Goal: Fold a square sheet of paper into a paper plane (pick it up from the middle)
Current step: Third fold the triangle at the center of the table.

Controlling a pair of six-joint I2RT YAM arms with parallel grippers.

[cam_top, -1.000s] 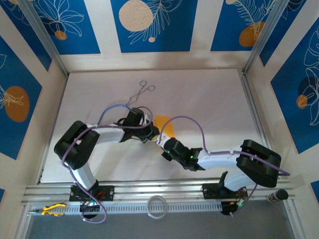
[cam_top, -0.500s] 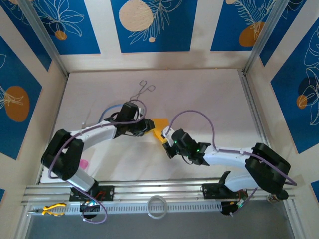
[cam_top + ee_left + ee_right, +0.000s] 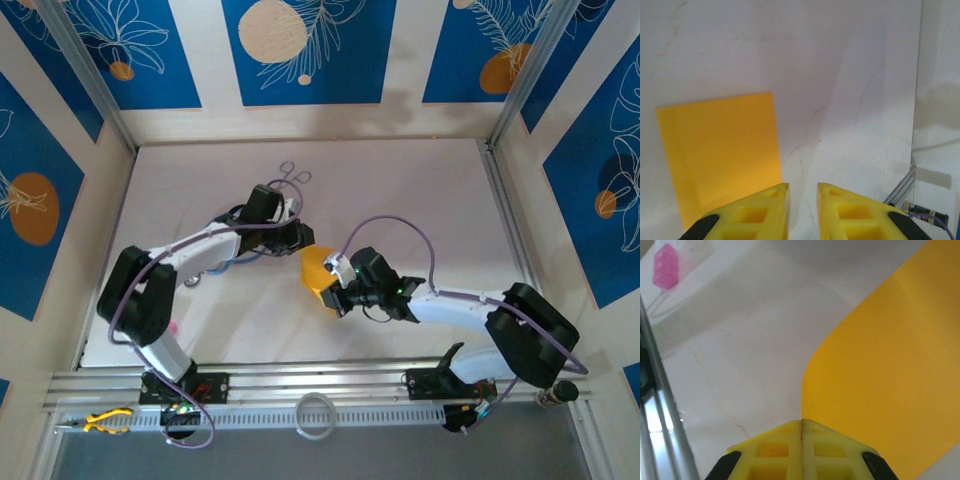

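The orange-yellow square sheet of paper [image 3: 316,268] lies mid-table between the two arms, with its near edge bent upward. My right gripper [image 3: 335,297] is shut on that raised edge, and the sheet [image 3: 890,365] curves up into the closed jaws [image 3: 801,421]. My left gripper [image 3: 303,238] hovers just beyond the sheet's far left corner. Its jaws [image 3: 803,186] stand slightly apart with bare table between them, and the paper [image 3: 720,150] lies flat to their left. The paper plane is out of view.
Metal forceps [image 3: 285,180] lie on the far part of the white table [image 3: 420,200]. A small pink slip [image 3: 666,260] sits near the left front rail [image 3: 655,405]. A white ring [image 3: 316,413] and yellow pliers [image 3: 105,420] rest on the front ledge.
My left gripper has opened, let go of the sheet and drawn away toward the far side. My right gripper stayed shut, shifted left and lifted the sheet's near edge into a curl.
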